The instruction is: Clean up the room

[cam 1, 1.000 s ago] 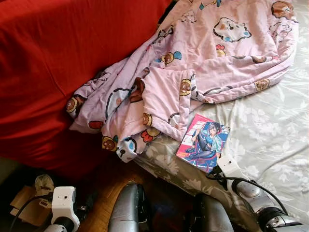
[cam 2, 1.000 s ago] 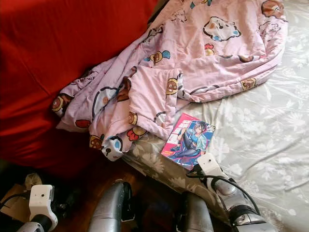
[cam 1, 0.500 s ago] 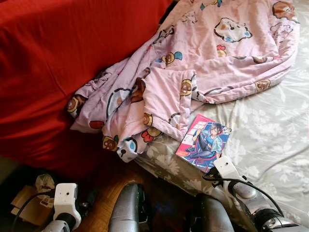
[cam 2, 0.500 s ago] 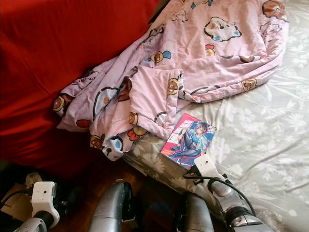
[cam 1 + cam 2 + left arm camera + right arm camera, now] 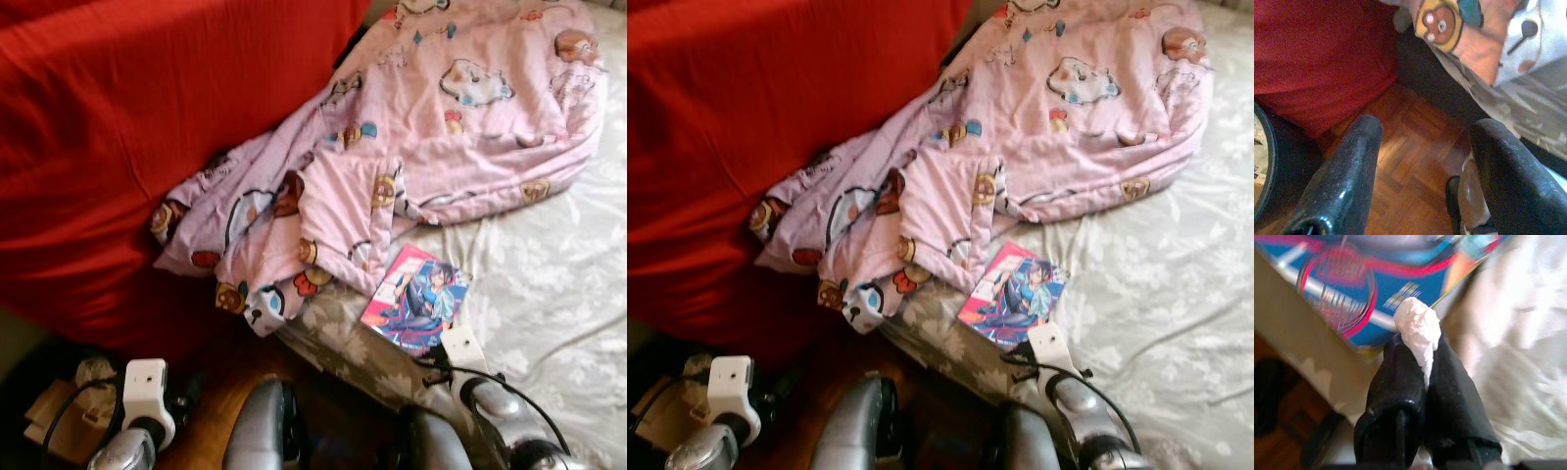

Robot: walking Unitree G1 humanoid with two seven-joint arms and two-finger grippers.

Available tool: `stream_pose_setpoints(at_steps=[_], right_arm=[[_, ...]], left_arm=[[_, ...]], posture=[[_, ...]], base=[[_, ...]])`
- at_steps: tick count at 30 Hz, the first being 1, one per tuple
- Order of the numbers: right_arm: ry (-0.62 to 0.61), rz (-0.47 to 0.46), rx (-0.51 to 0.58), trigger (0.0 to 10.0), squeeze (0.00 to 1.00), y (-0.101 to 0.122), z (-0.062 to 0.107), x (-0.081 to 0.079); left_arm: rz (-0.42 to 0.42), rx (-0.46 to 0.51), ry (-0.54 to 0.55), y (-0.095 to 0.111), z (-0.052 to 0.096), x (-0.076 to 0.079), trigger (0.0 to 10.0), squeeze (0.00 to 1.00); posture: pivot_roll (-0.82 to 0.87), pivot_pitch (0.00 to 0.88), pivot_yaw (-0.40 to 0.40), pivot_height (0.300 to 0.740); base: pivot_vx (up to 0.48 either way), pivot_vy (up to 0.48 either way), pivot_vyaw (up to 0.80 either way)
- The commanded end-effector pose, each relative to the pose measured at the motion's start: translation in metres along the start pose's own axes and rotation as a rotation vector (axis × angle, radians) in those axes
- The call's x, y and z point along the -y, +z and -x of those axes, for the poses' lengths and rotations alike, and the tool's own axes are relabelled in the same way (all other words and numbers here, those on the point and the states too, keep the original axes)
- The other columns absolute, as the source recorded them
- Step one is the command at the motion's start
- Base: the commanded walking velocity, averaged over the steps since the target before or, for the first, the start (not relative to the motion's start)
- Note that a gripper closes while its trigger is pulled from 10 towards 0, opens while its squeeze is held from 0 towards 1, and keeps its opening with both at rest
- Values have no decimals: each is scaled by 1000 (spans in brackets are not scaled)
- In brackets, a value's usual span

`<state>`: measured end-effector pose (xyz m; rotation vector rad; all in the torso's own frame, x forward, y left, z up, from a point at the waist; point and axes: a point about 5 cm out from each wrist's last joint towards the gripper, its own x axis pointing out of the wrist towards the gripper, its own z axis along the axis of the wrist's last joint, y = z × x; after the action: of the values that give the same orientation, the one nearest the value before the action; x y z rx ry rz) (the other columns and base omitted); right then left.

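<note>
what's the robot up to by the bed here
The robot stands at the edge of a bed with a floral sheet. Its right claw is shut on a crumpled white tissue, held just short of a comic book lying near the bed's edge beside a rumpled pink blanket. The left claw hangs open over the wooden floor.

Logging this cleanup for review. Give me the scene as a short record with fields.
surface: bed with pale flowered sheet
on bed: pink cartoon blanket, magazine at the bed's edge
beside bed: red cover, wooden floor
right gripper: shut on a white tissue, next to the magazine
left gripper: open, high over the floor
</note>
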<state>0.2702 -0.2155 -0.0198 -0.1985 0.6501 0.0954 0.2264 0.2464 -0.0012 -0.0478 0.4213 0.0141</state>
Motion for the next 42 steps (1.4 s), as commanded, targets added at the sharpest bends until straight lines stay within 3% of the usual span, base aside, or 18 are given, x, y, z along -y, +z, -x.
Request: stream_pose_setpoints(at_steps=[1, 8, 11, 12, 13, 14, 15, 19, 24, 26, 32, 38, 42], right_arm=[[-14, -53, 2, 0, 0, -8, 3, 1], [-58, -121, 28, 0, 0, -23, 11, 6], [-90, -198, 74, 0, 0, -27, 15, 9], [-107, -298, 138, 2471, 0, -25, 17, 9], [-107, -298, 138, 2471, 0, -25, 17, 9], [-118, -339, 161, 3882, 0, -24, 17, 10], [-135, -426, 179, 10000, 0, -26, 18, 9], [-178, -559, 151, 10000, 0, -35, 19, 9], [-191, -546, 42, 10000, 0, -50, 20, 3], [-192, -614, 15, 10000, 0, -58, 22, 0], [-116, -488, -116, 10000, 0, -74, 24, -19], [-104, -484, -222, 10000, 0, -98, 34, -29], [-140, -521, -258, 10000, 0, -112, 41, -27]], left_arm=[[8, -42, 41, -12, 4, -11, 10000, 0], [23, -57, 52, -16, -2, -10, 10000, 0], [29, -67, 56, -19, -3, -10, 10000, 0], [31, -74, 65, -20, -4, -12, 10000, 0], [31, -74, 65, -20, -4, -12, 10000, 0], [32, -78, 70, -20, -5, -12, 10000, 0], [40, -94, 85, -23, -6, -13, 10000, 0], [53, -133, 96, -29, -10, -6, 10000, 0], [73, -157, 94, -32, -14, 2, 10000, 0], [80, -186, 90, -37, -15, 7, 10000, 0], [74, -256, 74, -49, -12, 14, 10000, 0], [99, -323, 105, -63, -6, 16, 10000, 0], [103, -346, 118, -67, -4, 18, 10000, 0]], posture=[[233, 90, 23, 635], [187, 40, 24, 635], [165, 15, 24, 635], [146, 0, 21, 635], [146, 0, 21, 635], [141, 0, 20, 635], [129, 0, 15, 635], [115, 0, -1, 635], [105, 0, -7, 635], [97, 0, -2, 635], [87, 0, -4, 670], [71, 0, -1, 705], [53, 0, 2, 730]], base=[[0, 0, 0], [0, 0, 0], [0, 0, 0], [0, 0, 0], [0, 0, 0], [0, 0, 0], [0, 0, 0], [0, 0, 0], [0, 0, 0], [0, 0, 0], [0, 0, 0], [0, 0, 0], [0, 0, 0]])
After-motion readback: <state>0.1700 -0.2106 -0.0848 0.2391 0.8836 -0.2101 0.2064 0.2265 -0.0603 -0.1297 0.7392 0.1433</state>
